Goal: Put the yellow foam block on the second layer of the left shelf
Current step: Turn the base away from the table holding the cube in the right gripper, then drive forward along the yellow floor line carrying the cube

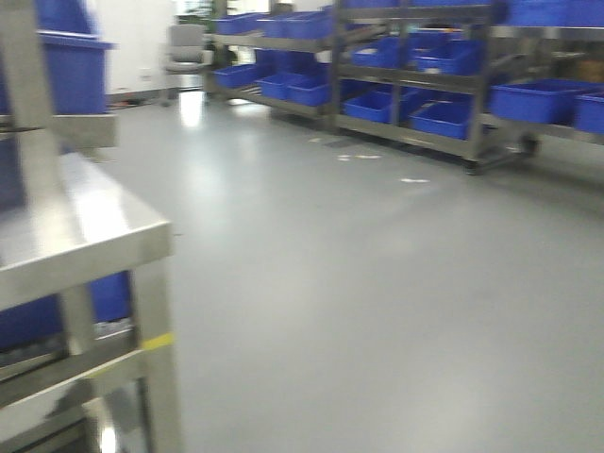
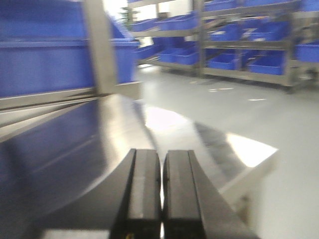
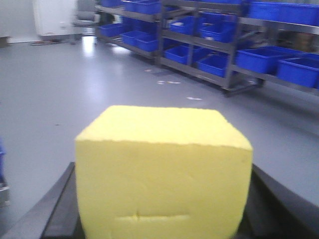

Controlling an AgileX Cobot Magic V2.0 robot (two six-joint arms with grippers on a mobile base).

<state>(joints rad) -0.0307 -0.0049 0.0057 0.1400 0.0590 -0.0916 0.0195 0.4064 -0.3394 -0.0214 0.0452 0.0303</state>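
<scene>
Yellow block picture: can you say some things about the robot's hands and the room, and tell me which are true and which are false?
1. The right gripper holds the yellow foam block. True.
2. The left gripper is wide open. False: its fingers are almost touching, with nothing between them.
3. Blue bins sit on the far racks. True.
4. The block rests on the steel shelf. False: it is in the right gripper, with the grey floor behind it.
</scene>
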